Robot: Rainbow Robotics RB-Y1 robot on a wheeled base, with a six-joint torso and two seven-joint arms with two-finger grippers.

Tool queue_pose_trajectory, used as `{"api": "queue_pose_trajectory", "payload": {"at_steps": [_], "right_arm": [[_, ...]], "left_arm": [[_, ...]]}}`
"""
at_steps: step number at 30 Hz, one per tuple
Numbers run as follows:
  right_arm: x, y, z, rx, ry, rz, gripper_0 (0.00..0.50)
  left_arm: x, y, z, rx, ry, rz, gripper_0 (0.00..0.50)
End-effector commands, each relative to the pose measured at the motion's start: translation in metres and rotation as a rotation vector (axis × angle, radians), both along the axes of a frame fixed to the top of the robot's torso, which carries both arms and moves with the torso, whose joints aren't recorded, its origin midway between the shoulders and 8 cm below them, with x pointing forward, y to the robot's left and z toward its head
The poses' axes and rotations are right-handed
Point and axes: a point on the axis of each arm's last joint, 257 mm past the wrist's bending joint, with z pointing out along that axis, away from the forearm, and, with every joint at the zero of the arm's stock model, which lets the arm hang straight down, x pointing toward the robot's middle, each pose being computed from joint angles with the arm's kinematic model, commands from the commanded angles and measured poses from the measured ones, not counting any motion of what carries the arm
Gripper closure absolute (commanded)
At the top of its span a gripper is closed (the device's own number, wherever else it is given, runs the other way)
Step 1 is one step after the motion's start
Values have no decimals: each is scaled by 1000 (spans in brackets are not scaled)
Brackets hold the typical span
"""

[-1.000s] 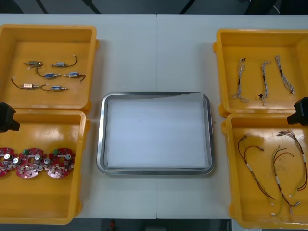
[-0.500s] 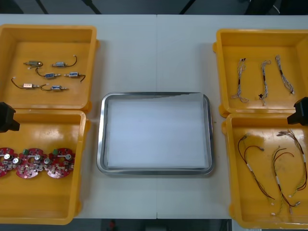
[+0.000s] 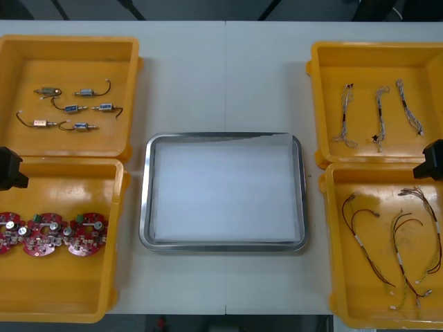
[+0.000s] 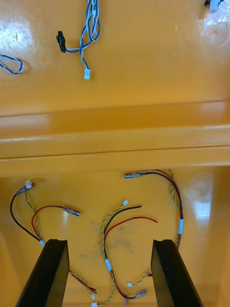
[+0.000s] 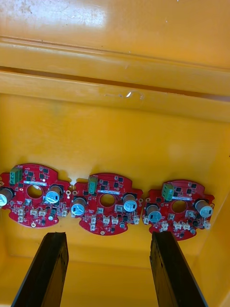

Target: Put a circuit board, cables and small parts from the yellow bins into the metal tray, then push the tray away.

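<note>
- Plainly, nothing has gone into the tray (image 3: pixel 145 200): its white inside is bare and it sits in the middle of the table (image 3: pixel 221 76), so the task looks to be at its first pick.
- The left gripper (image 5: pixel 108 236) hangs over the near left bin (image 3: pixel 62 283), with its fingers spread wide and nothing between them.
- Three boards (image 5: pixel 106 202) lie flat in a row on that bin's floor, edge touching edge, just ahead of the fingertips. The middle one lines up with the gap between the fingers.
- The right gripper (image 4: pixel 109 242) hovers over the near right bin (image 3: pixel 332 249), also spread and empty. Red and yellow cables (image 4: pixel 108 264) lie loose and partly overlapping below it.
- The far right bin (image 3: pixel 377 47) holds blue and white cables (image 3: pixel 379 114), laid apart from one another, and the far left bin (image 3: pixel 69 40) holds small parts (image 3: pixel 70 108).
- The step in hand is judged to be the reach for a board, or for a cable on the other side. Both grippers are poised above their bins and neither has committed.
- The next move for the left gripper calls for coming straight down until the fingers bracket one board, then pinching its rim.
- Because the boards touch, a lift of the middle one may drag its neighbours, so an end board looks the cleaner choice.
- For the right gripper, a cable has to be singled out where it lies clear of the tangle.
</note>
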Motion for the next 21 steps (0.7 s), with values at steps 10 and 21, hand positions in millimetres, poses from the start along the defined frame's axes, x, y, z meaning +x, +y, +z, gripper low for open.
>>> {"api": "queue_pose_trajectory", "payload": {"at_steps": [10,21], "right_arm": [[1,-8,5,-7,-16,-14,0],[1,-8,5,-7,-16,-14,0]], "left_arm": [[1,12,13,86,-14,-90,0],[1,12,13,86,-14,-90,0]]}}
